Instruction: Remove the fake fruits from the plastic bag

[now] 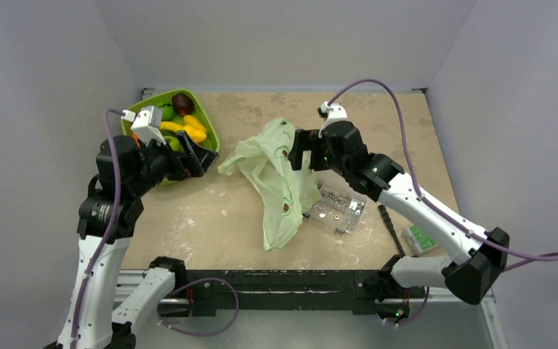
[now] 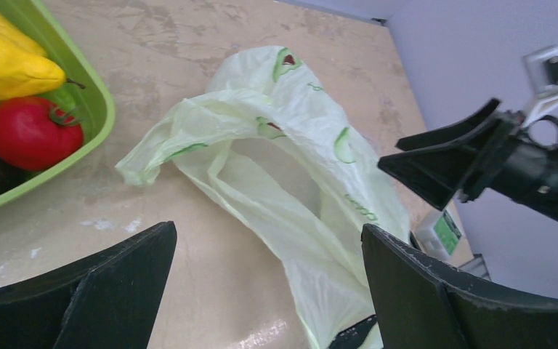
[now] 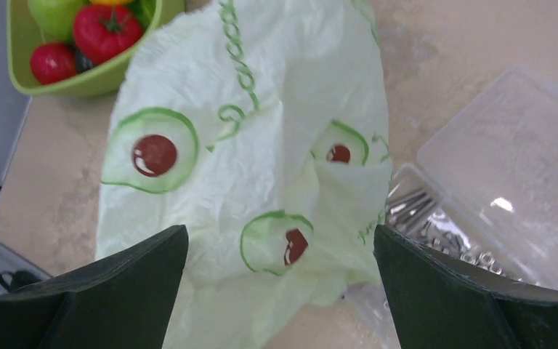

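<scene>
The pale green plastic bag point(image 1: 280, 178) with avocado prints lies crumpled and flat on the table's middle. It also shows in the left wrist view point(image 2: 290, 167) and the right wrist view point(image 3: 261, 145). I see no fruit in it. A red fruit point(image 2: 33, 134), a yellow fruit point(image 2: 7, 65) and a light green fruit point(image 3: 54, 14) lie in the green bowl point(image 1: 211, 127) at the back left. My left gripper point(image 1: 197, 161) is open and empty between bowl and bag. My right gripper point(image 1: 301, 156) is open and empty above the bag's far right part.
A clear plastic box of screws point(image 1: 338, 207) lies right of the bag, partly under it. A small white and green box point(image 1: 421, 238) and a black stick point(image 1: 389, 218) lie near the front right. The bowl also holds a dark fruit point(image 1: 182, 102).
</scene>
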`<state>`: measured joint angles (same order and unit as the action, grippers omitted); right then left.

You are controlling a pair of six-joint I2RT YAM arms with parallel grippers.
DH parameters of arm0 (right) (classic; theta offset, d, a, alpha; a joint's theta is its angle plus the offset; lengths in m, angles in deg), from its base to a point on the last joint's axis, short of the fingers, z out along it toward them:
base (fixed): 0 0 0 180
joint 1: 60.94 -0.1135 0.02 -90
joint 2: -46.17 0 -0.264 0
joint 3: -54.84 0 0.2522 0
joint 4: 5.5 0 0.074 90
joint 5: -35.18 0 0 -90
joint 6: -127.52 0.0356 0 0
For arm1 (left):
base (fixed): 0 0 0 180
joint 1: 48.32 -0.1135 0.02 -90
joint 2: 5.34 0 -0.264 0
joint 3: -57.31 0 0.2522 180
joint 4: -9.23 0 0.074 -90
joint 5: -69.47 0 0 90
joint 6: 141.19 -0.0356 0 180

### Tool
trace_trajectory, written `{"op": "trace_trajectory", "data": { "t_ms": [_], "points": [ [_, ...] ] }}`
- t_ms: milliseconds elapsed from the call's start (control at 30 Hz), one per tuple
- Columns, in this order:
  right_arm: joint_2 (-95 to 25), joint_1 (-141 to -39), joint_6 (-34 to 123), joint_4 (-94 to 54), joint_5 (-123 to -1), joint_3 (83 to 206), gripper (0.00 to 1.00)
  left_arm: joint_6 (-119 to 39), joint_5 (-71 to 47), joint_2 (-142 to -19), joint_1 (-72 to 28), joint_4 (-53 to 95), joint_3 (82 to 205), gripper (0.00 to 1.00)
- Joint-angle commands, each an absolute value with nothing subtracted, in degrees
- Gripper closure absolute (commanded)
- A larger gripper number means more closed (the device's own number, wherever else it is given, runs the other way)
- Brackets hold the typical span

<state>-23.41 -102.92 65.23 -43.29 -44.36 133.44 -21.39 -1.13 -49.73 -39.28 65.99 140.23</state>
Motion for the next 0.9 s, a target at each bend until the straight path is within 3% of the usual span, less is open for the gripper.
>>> {"op": "trace_trajectory", "data": {
  "t_ms": [0,267,400,633,867],
  "points": [
    [-19.43,-103.32,69.30,-33.12,-55.38,123.19,0.01,-16.05,6.27,-47.24,-39.18,63.96,137.91,0.02],
    [-15.91,-112.43,81.46,-15.64,-68.80,113.60,0.04,-15.42,6.87,-44.15,-39.18,65.64,138.35,0.02],
    [-12.28,-116.13,81.58,-21.04,-66.26,116.80,0.04,-15.82,5.69,-43.93,-39.18,66.86,140.55,0.02],
    [-7.04,-116.14,74.06,-48.81,-47.15,130.31,0.01,-16.74,3.79,-43.31,-39.18,69.07,144.10,0.02],
    [-6.91,-116.14,71.16,-66.56,-23.71,146.45,0.01,-18.21,0.78,-43.38,-39.18,70.11,147.51,0.02]
  ]
}}
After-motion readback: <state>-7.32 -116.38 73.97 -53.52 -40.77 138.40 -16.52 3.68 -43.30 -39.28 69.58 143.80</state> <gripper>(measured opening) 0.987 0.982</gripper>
